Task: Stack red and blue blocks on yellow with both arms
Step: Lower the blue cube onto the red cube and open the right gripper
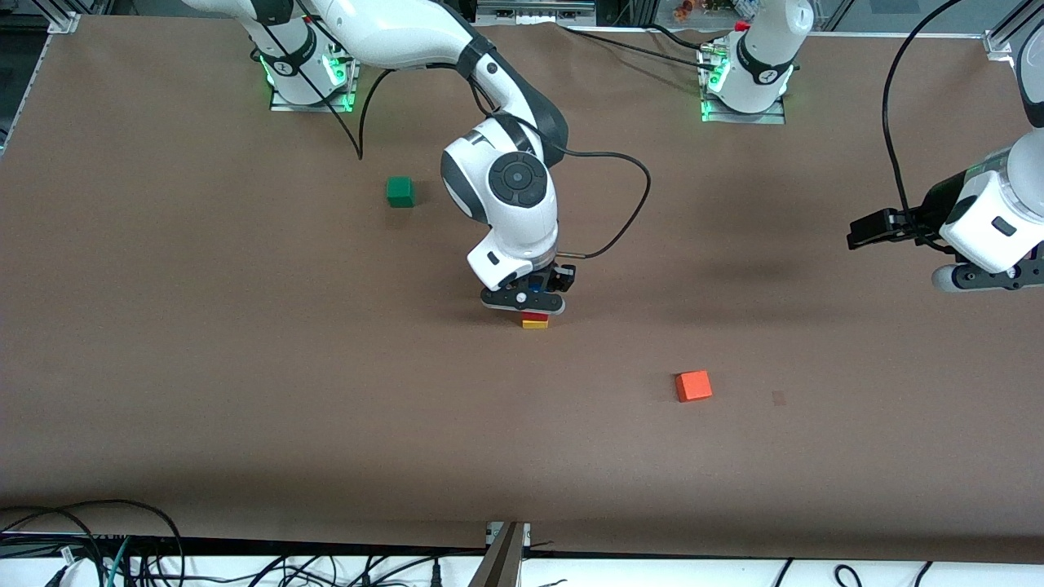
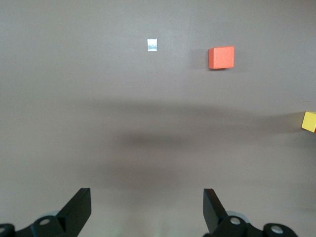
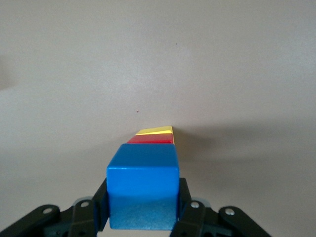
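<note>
table (image 1: 245, 367): matt brown paper-like | blue block (image 3: 142, 190): matt, smooth | right arm (image 1: 506, 196): glossy white plastic

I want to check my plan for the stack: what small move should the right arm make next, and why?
Probably open the right gripper and let go. Its fingers grip the blue block, which appears to sit on the red block, itself on the yellow block. If blue is not yet seated, ease it down first. The left gripper waits open over bare table.
</note>
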Robot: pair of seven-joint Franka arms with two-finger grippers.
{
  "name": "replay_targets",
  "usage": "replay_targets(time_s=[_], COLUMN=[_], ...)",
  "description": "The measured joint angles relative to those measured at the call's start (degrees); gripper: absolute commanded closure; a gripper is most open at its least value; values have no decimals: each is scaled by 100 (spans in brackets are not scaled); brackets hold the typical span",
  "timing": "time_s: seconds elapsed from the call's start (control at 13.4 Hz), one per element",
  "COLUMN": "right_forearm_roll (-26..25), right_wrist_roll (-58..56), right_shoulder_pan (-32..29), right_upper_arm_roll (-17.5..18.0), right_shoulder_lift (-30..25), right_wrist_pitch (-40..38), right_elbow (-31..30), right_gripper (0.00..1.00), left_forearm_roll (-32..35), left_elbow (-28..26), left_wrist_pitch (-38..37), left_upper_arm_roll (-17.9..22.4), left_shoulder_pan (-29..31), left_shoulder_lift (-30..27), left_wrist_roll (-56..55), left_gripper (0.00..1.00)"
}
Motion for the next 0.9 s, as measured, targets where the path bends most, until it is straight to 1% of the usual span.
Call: replay_targets(time_s=[0.22, 0.6, 0.67, 0.75, 0.9], right_forearm_roll=[-6, -8, -8, -8, -8], right_wrist_roll=[0, 0, 0, 0, 0], right_shoulder_pan=[10, 12, 12, 12, 13], right_upper_arm_roll=[-1, -5, -5, -5, -5], right_shoulder_lift=[44, 58, 63, 70, 78], right_wrist_pitch=[0, 5, 5, 5, 8], right_elbow=[0, 0, 0, 0, 0], right_gripper=[49, 48, 45, 45, 40], left_forearm_roll=[0, 0, 0, 0, 0], left_elbow=[0, 0, 0, 0, 0], left_wrist_pitch=[30, 38, 39, 41, 41], left_upper_arm_roll=[-10, -7, -5, -3, -7], left_shoulder_pan=[-1, 5, 15, 22, 19], left_shoulder_lift=[-1, 0, -1, 0, 0], left_wrist_roll=[0, 0, 0, 0, 0], left_gripper=[0, 0, 0, 0, 0])
